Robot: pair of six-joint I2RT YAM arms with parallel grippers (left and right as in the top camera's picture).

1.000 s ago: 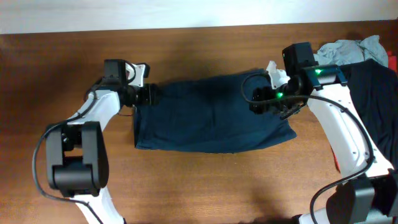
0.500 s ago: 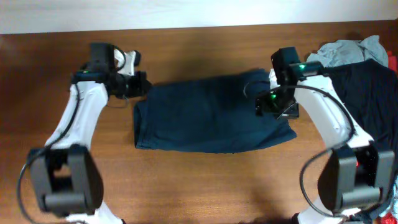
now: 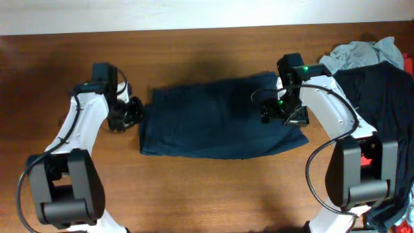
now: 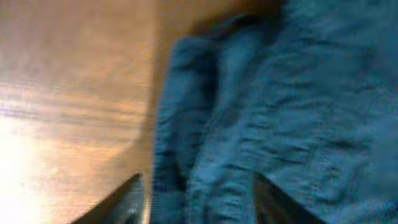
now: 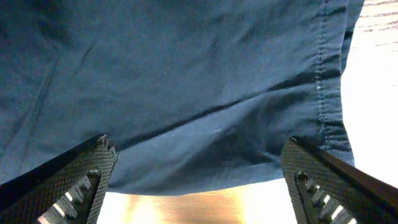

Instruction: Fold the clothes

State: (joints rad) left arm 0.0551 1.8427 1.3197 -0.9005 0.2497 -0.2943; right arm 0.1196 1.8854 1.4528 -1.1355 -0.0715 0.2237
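The left claw (image 3: 131, 115) has swung back to the centre-left edge of the shorts (image 3: 217, 123); it and the right claw (image 3: 274, 111) both gape apart, probably to regrip for folding.

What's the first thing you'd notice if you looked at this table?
The dark navy blue soft fabric shorts lie spread in the middle of the brown wooden table. The left claw is open at their left edge, the right claw open over their right end. A pile of grey and black clothes sits far right.
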